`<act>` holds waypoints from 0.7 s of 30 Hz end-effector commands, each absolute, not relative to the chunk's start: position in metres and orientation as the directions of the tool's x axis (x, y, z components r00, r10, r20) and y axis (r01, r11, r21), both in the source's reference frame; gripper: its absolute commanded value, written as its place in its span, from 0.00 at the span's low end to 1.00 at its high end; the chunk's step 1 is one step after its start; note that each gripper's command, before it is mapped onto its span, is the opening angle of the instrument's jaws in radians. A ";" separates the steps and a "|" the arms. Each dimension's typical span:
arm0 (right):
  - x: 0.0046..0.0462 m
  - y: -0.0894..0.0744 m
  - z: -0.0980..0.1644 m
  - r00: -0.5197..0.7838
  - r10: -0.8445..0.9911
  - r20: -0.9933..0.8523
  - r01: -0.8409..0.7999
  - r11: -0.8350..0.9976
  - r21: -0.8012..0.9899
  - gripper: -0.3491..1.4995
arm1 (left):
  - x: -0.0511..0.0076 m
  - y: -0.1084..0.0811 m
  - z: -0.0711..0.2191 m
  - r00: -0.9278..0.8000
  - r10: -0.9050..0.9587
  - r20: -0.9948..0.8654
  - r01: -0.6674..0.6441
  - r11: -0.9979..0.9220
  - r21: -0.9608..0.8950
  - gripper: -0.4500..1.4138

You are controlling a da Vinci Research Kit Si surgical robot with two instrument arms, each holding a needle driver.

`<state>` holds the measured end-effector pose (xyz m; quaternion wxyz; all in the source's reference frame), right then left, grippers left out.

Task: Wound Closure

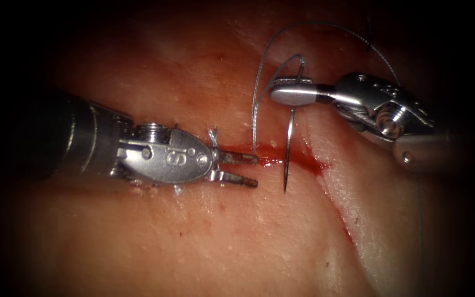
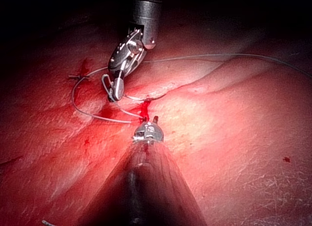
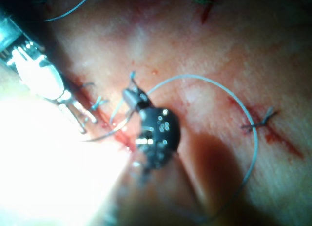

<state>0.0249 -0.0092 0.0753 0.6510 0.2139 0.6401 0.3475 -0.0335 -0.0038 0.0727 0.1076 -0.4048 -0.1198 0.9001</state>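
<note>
The left arm's steel tool (image 1: pixel 236 168), jaws spread and empty, hovers at the red, gaping cut (image 1: pixel 303 162). The right arm's steel tool (image 1: pixel 292 93) pinches the thin curved steel needle (image 1: pixel 288 148) near its thread end, tip free above the pale tissue (image 1: pixel 221 242). At least two knotted stitches are done; I judge most closing remains.

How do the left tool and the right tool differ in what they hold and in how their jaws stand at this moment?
The right tool has its jaws shut on the needle near its thread end; the left tool holds nothing, jaws open. The right tool hangs above the cut, the needle's tip pointing down across it; the left tool lies level at the cut's left end. Both are needle drivers over the tissue.
</note>
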 end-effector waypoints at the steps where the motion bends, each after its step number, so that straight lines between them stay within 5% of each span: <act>1: 0.0257 -0.009 0.076 -0.063 0.721 -0.690 -0.177 0.672 0.719 0.00 | -0.0337 -0.003 0.074 -0.663 0.294 -0.689 -0.103 -0.947 -0.305 0.21; 21: 0.0275 -0.009 0.076 -0.048 0.551 -0.833 -0.208 0.811 0.548 0.00 | -0.0324 -0.003 0.081 -0.733 0.354 -0.580 -0.162 -0.920 -0.357 0.13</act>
